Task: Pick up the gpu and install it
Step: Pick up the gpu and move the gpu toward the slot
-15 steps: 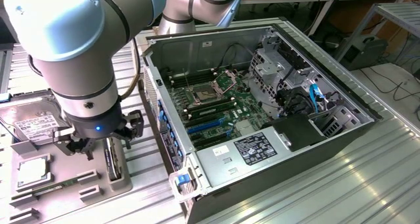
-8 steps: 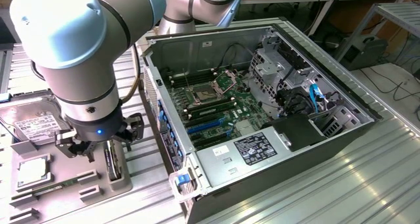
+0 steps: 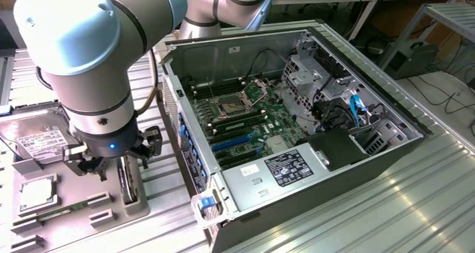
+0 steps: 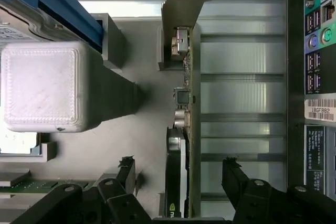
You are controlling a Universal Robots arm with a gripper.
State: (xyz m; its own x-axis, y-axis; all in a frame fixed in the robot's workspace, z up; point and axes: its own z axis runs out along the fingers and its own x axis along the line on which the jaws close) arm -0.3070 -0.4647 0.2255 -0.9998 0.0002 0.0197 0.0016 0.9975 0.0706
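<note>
The gpu [image 3: 128,184] stands on edge in a slot of the grey parts holder [image 3: 141,206], at the exterior view's left beside the computer case. My gripper [image 3: 122,158] hangs right above it. In the wrist view the gpu [image 4: 180,145] runs edge-on between my two black fingertips [image 4: 127,174], its silvery bracket [image 4: 185,3] at the far end. The gripper [image 4: 181,178] is open, one finger on each side of the card with a gap to it on both sides.
The open computer case [image 3: 386,144] lies on its side at the exterior view's right, its motherboard with blue expansion slots [image 3: 231,145] facing up. A hard drive [image 3: 41,139], a processor [image 3: 37,192] and a memory stick [image 3: 55,213] sit in the holder. A white block [image 4: 42,87] rises beside the card.
</note>
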